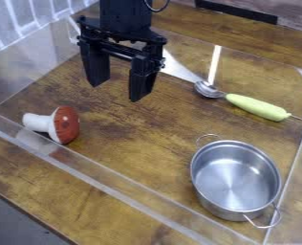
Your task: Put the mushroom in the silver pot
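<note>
Above table centre, gripper [120, 78] jaws wide apart, holding nothing; arm cut off at top. Mushroom [56, 123] on side, silver pot [235, 177] fully visible.

You see the mushroom [56, 123] lying on its side at the left, well apart from the empty silver pot [235, 178] at the right.

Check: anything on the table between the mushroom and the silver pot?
Nothing: in the camera view, only bare wood lies between the mushroom and the silver pot.
</note>
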`<move>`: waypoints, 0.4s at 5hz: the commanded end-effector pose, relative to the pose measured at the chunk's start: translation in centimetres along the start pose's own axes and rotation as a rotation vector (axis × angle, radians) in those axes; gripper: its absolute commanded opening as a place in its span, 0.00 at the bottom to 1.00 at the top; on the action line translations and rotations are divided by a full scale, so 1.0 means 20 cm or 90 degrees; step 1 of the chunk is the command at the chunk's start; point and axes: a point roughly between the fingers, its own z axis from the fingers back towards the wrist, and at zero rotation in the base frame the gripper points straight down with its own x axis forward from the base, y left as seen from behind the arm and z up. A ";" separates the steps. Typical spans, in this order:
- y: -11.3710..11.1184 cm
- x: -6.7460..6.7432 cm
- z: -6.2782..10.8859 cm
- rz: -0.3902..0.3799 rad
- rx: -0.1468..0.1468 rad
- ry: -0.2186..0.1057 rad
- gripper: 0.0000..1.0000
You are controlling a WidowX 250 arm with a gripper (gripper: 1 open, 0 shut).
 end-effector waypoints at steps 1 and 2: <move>0.00 -0.01 -0.06 0.003 0.000 0.024 1.00; 0.06 -0.03 -0.09 0.041 0.006 0.030 1.00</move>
